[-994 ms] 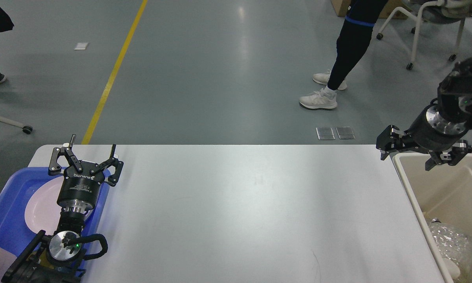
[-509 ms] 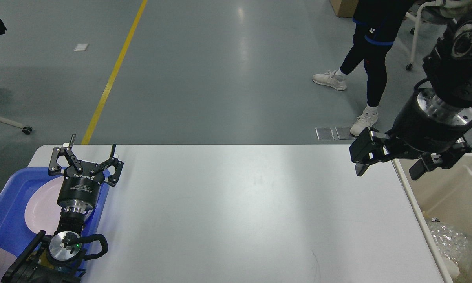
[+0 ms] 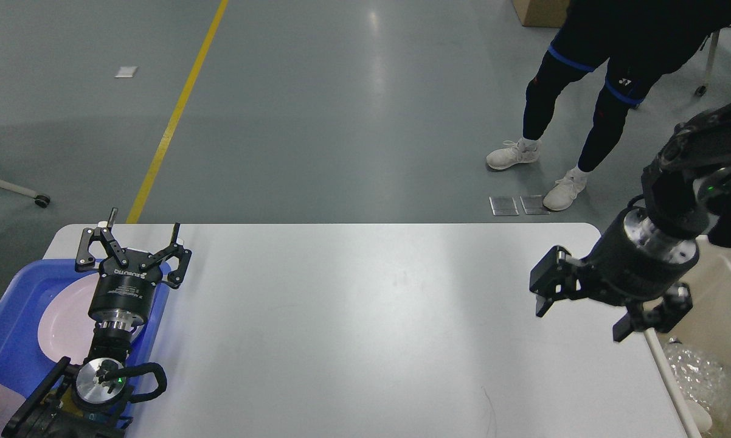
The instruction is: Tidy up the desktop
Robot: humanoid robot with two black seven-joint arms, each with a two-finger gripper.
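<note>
The white desktop (image 3: 365,316) is stretching wide below me, filling the lower middle of my view, with its far edge meeting the grey floor (image 3: 341,109). A person (image 3: 590,79) in dark trousers and white shoes is standing on that floor past the table's far right corner. At my right side a beige bin (image 3: 715,304) is sitting against the table's edge, with crumpled clear plastic (image 3: 700,377) lying inside it. At my left a blue tray (image 3: 13,340) is resting on the table, holding a pale pink plate (image 3: 61,322). My right gripper (image 3: 580,313) is hanging over the table's right edge, just beside the bin, fingers spread apart and holding nothing. My left gripper (image 3: 143,231) is hovering over the tray's far corner, jaws released wide and empty.
</note>
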